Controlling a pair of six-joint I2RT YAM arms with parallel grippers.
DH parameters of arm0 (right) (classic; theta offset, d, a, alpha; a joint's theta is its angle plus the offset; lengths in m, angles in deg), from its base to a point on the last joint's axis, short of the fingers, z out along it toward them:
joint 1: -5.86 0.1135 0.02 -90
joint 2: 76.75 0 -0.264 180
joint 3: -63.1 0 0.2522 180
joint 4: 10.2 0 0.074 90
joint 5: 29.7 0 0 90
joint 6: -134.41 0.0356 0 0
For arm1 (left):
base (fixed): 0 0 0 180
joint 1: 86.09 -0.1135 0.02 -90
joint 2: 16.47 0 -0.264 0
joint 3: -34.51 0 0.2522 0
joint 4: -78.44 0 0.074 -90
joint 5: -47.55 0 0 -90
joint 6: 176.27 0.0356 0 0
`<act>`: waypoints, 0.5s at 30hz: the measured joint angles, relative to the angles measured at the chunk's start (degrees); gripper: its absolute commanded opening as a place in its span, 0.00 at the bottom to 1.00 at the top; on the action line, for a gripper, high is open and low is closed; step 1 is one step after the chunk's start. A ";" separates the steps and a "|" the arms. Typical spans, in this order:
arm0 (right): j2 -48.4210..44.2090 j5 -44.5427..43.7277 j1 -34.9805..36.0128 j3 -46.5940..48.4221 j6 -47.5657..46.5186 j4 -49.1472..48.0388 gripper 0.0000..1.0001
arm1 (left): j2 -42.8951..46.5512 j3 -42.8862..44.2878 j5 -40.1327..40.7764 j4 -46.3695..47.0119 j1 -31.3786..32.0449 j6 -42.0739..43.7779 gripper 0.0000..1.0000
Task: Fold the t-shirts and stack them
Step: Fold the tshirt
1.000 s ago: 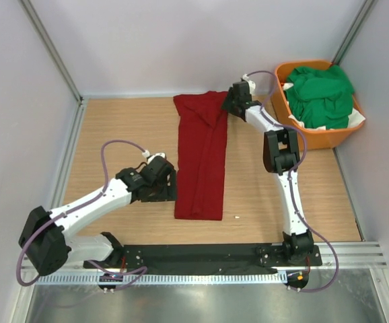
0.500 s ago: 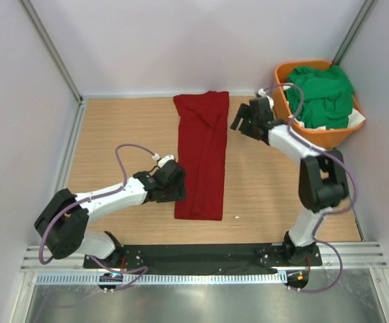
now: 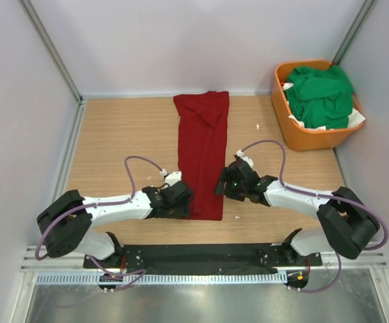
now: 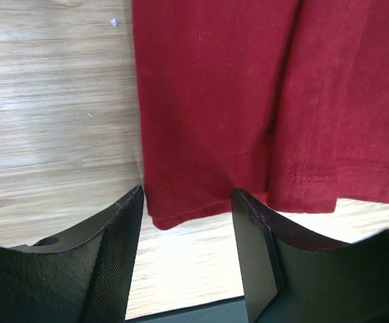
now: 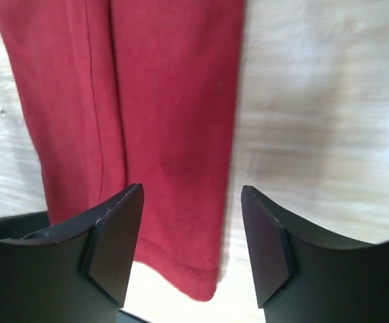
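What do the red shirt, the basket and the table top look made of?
Red shirt: soft matte knit, likely cotton; stitched hem and limp folds show. Basket: smooth orange, probably plastic, judging by its rigid rim. Table: wood or wood-look laminate; grain lines visible.

The dark red t-shirt (image 3: 202,158) is folded lengthwise into a long narrow strip, lying flat on the bench (image 3: 120,134) and running from upper middle down to lower middle of the top view. Its stitched hem is at the near end, with a few soft creases up top. The green t-shirts (image 3: 321,94) are just a crumpled heap in the orange basket (image 3: 309,140), upper right.
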 measured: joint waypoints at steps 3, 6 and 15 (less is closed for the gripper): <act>-0.76 -1.27 2.93 -1.18 2.78 -0.02 0.61 | 0.11 -0.39 0.68 0.57 0.35 -0.68 0.57; -1.09 -2.69 5.90 -2.10 5.38 0.92 0.59 | 0.57 -0.98 1.29 1.38 0.44 -0.96 0.57; -5.60 -7.43 15.02 -5.05 13.55 6.08 0.39 | 1.95 -2.93 2.89 3.82 0.50 -1.40 0.49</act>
